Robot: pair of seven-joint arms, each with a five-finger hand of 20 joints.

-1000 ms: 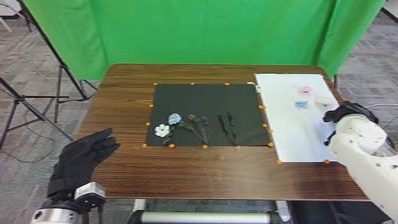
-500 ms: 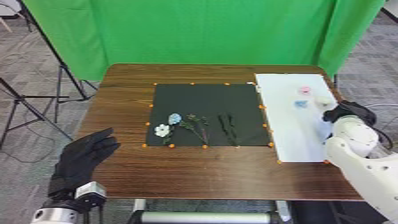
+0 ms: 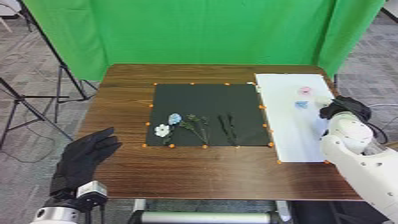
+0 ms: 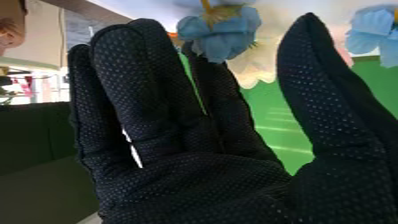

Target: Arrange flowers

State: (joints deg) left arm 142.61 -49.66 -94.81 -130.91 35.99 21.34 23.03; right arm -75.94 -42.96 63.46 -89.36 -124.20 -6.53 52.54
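Picking step, prob.: R hand (image 3: 349, 106) wide, empty, nr white flower (image 3: 323, 100); next, pinch blue one, then over to blk sheet (image 3: 200, 102). L hand (image 3: 78, 159) nearly closed.

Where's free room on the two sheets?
Room: far half of the black sheet, beyond its blue flower; near half of the white sheet, left of the right arm. Crowded: black sheet's near half; white sheet around the pink flower and right hand.
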